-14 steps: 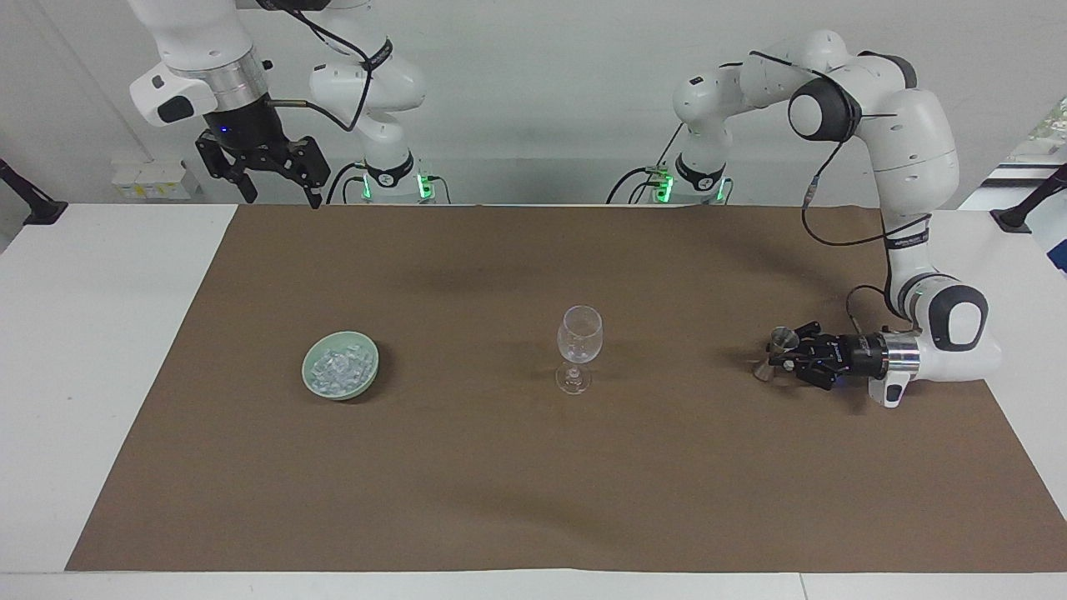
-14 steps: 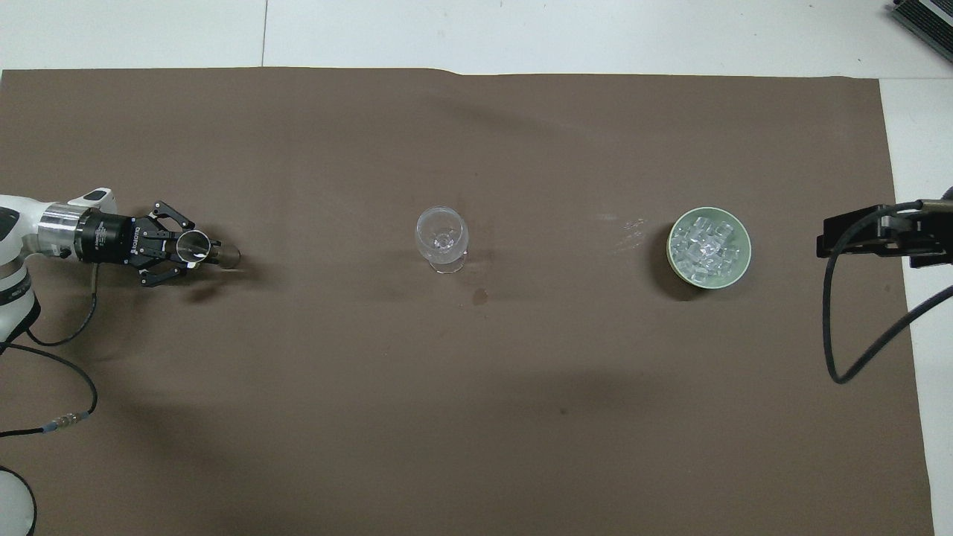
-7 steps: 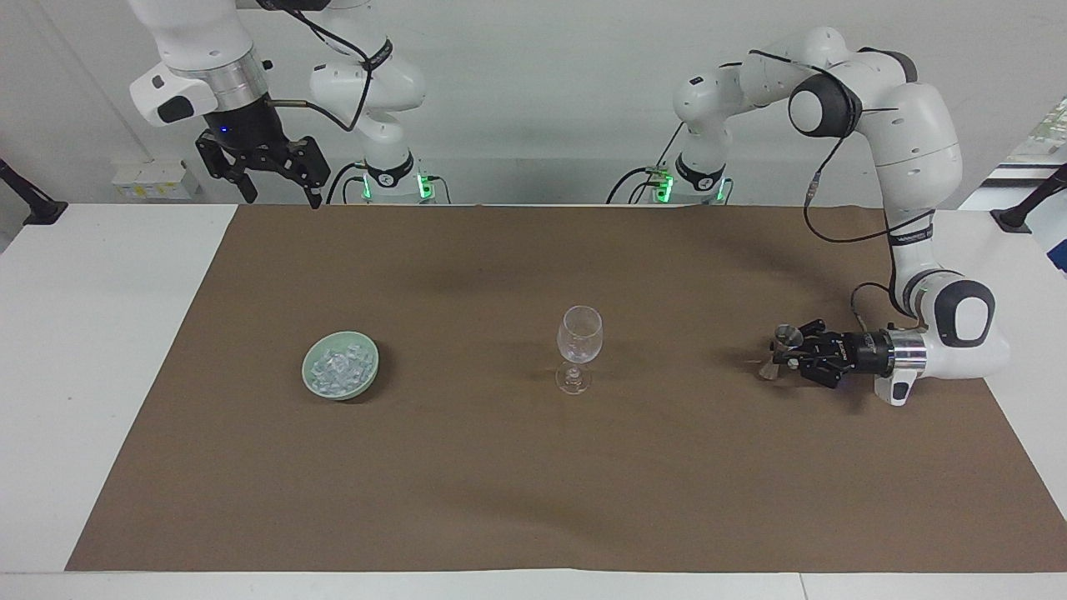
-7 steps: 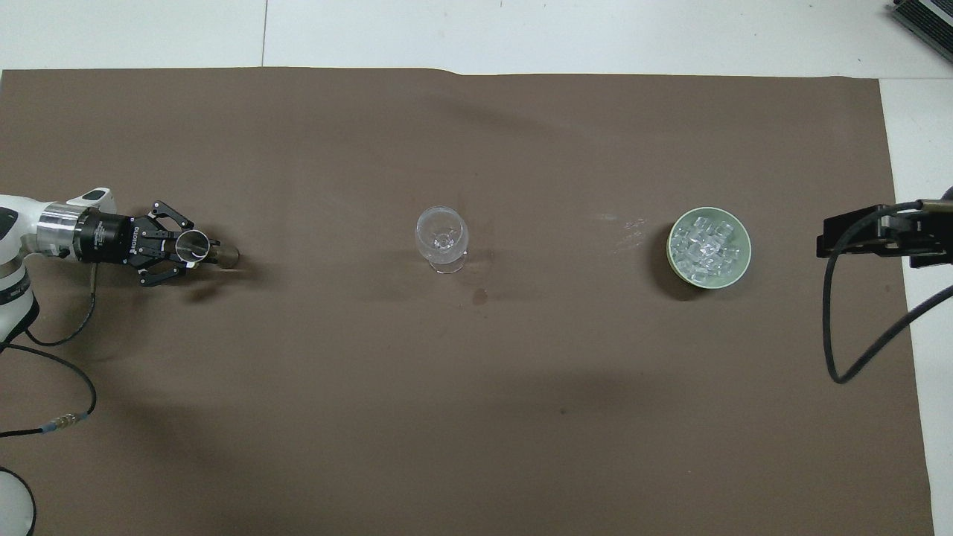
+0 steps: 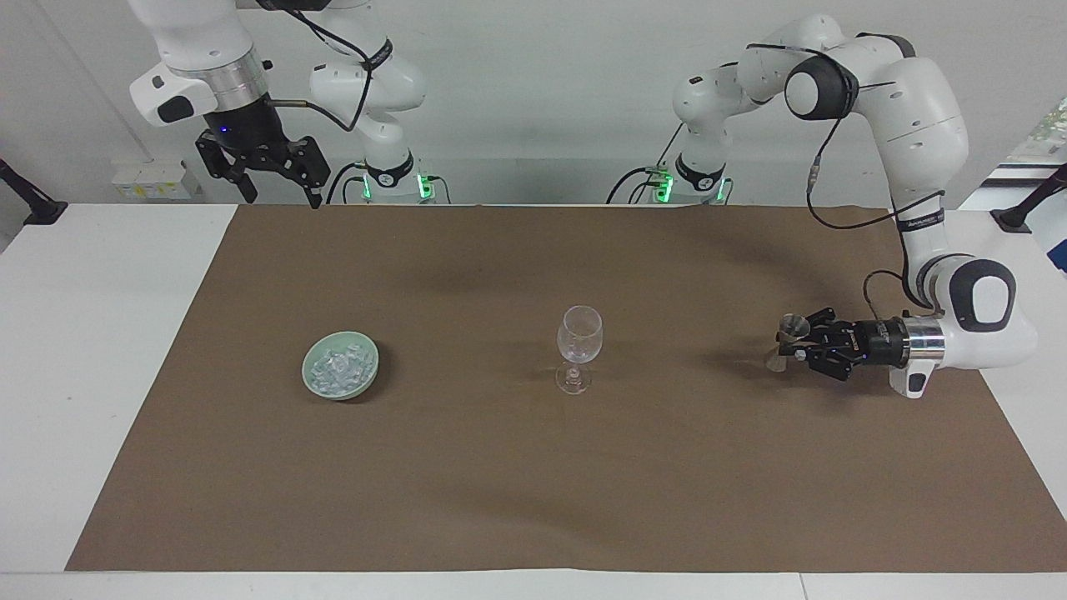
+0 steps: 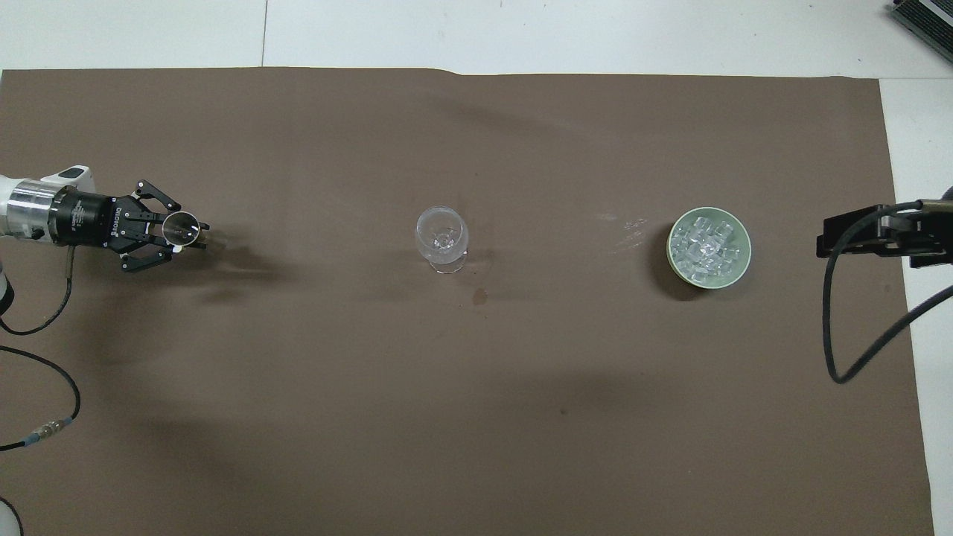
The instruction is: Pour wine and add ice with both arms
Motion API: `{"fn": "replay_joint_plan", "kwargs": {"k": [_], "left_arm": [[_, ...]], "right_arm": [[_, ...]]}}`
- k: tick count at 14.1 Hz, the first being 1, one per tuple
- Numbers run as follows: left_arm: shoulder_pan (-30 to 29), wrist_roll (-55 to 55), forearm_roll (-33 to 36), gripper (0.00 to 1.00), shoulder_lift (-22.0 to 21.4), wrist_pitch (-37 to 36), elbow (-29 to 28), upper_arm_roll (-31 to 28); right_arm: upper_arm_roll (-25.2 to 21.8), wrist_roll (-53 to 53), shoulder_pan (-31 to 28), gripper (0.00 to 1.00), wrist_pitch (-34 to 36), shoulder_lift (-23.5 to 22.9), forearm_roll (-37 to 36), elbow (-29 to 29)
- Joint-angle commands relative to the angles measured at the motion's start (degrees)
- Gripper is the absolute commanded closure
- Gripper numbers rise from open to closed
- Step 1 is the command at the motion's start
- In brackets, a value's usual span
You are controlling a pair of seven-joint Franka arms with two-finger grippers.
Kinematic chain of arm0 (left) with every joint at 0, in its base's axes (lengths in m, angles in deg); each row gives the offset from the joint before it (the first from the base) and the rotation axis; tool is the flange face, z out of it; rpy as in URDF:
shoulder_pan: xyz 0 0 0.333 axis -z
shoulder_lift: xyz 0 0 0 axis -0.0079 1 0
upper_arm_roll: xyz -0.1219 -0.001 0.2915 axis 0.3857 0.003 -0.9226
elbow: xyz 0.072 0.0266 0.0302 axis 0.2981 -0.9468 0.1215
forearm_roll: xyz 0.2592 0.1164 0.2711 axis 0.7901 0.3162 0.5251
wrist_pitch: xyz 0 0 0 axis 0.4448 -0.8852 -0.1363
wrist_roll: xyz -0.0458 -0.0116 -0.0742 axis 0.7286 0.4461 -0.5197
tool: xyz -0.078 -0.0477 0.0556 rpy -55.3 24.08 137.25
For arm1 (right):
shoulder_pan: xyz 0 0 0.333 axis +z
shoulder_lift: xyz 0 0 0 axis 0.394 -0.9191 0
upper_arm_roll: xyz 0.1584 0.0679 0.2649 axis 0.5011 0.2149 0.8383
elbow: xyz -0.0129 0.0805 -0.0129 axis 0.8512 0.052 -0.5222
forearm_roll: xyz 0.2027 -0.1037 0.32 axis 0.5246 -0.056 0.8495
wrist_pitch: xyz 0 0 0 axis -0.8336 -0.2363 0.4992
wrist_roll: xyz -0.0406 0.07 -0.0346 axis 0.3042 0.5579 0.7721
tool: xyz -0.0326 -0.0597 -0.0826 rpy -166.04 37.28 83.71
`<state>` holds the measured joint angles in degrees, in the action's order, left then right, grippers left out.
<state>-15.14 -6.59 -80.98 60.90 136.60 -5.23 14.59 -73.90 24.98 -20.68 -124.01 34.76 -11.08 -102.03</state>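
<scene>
Facing view: the left gripper [image 5: 792, 343] lies level, low over the brown mat [image 5: 533, 467] at the left arm's end of the table, its fingers closed on a small metal jigger [image 5: 785, 342] that stands upright between them, its wide mouth up; whether the jigger's foot touches the mat cannot be told. In the overhead view the same left gripper [image 6: 182, 232] points toward the middle of the table, and the jigger [image 6: 181, 228] shows as a shiny round rim at the fingertips. In line with that gripper's pointing direction, well apart from it, an empty wine glass [image 5: 578, 348] stands upright at the mat's middle; from above the wine glass [image 6: 442, 240] shows its rim and foot overlapping. Past the glass along the same line, toward the right arm's end of the table, sits a pale green bowl [image 5: 313, 387] holding the ice [image 5: 339, 369], a heap of small clear chunks; overhead, the bowl [image 6: 741, 269] and the ice [image 6: 707, 246] are just as plain. The right gripper [image 5: 279, 185] hangs high over the mat's edge at the right arm's end, fingers pointing down and spread wide with nothing between them, well apart from the bowl; the right arm waits there.
</scene>
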Motion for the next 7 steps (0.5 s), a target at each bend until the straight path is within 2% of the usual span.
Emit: {"fn": "replay_joint_plan", "kwargs": {"k": [1,7], "left_arm": [[0.82,2.88,0.19,1.0,-2.17,-0.18,-0.5,-0.62],[3.19,7.28,-3.4,1.0,-7.18,0.52,-4.8,-0.79]], "right_arm": [[0.09,1.39,-0.59,0.0,0.15,0.21,0.11,-0.09],[0.09,1.48,-0.59,0.0,0.15,0.21,0.11,-0.09]]}}
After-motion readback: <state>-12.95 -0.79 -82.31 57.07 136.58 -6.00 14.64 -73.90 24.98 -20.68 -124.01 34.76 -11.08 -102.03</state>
